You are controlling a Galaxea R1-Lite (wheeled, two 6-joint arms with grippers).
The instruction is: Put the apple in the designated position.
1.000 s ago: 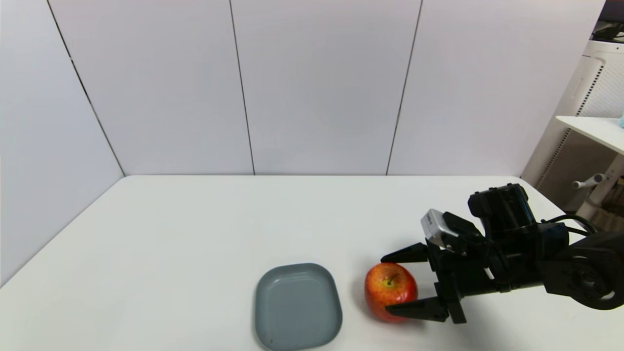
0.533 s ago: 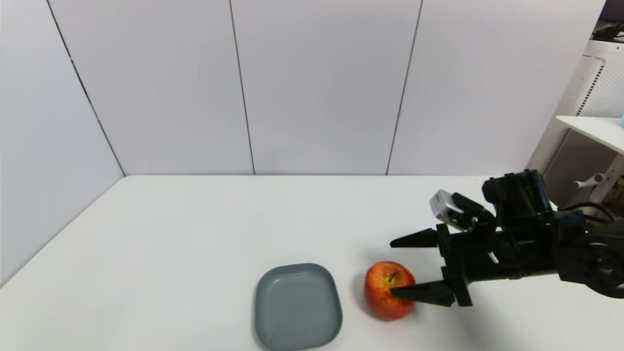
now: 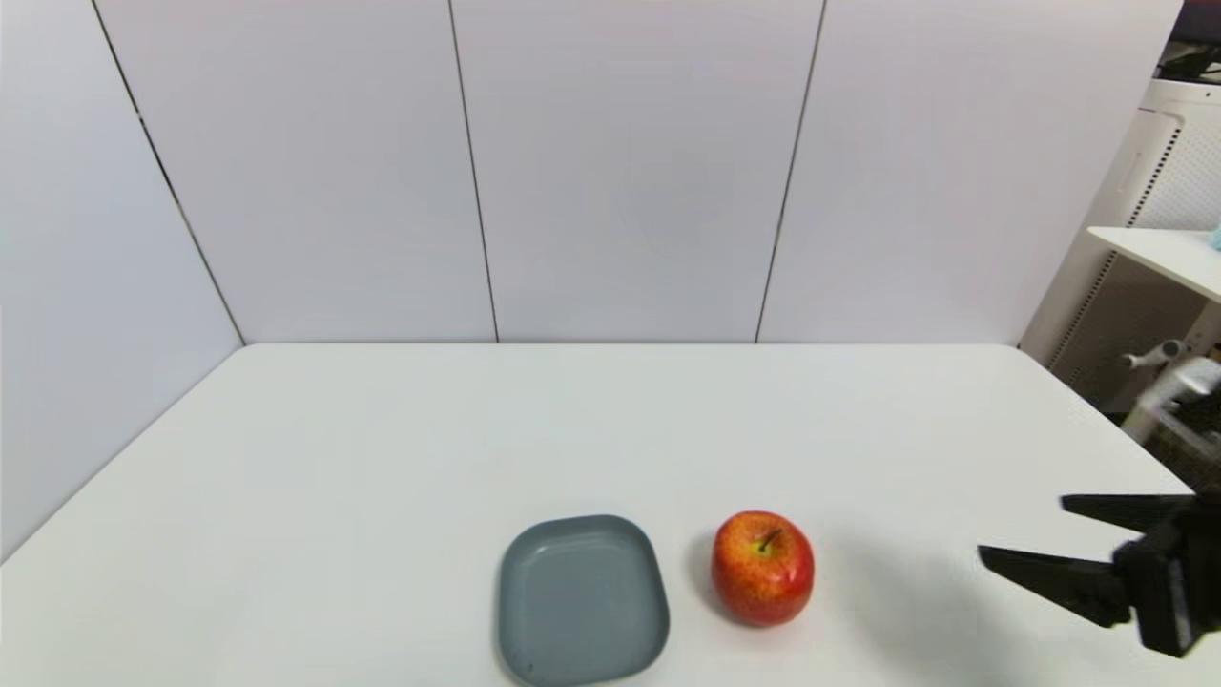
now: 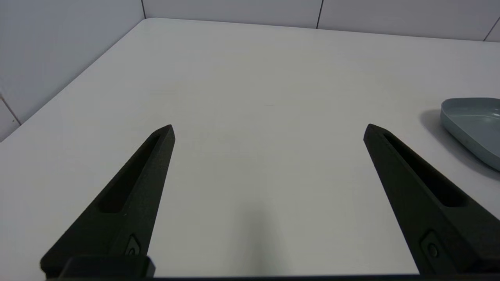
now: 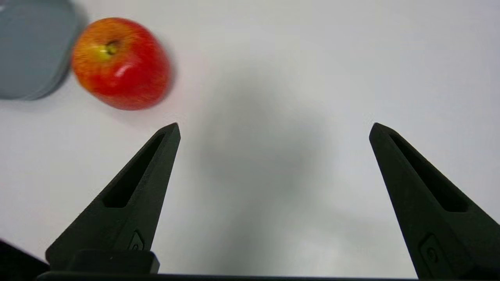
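Right claw (image 3: 1025, 530) gapes wide and empty, well apart from the apple (image 3: 763, 568).
It rests upright on my white bench (image 3: 382, 458), just beside the grey plate (image 3: 582, 599); left claw (image 4: 267, 127) wide too.

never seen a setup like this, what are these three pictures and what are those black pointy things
This is a two-armed robot at a white table. The black pointed things are the fingers of its grippers, the parts that grasp.

One picture comes from a camera on the robot's head, looking down at the table. The other two come from cameras on each wrist, looking out between that arm's own two fingers.

On the table lie a grey plate and, beside it without touching, a red apple, stem up.

Nothing is held. The right gripper is open, at the table's right side, apart from the apple. The left gripper is also open, over bare table, with only the plate's edge showing in its view.
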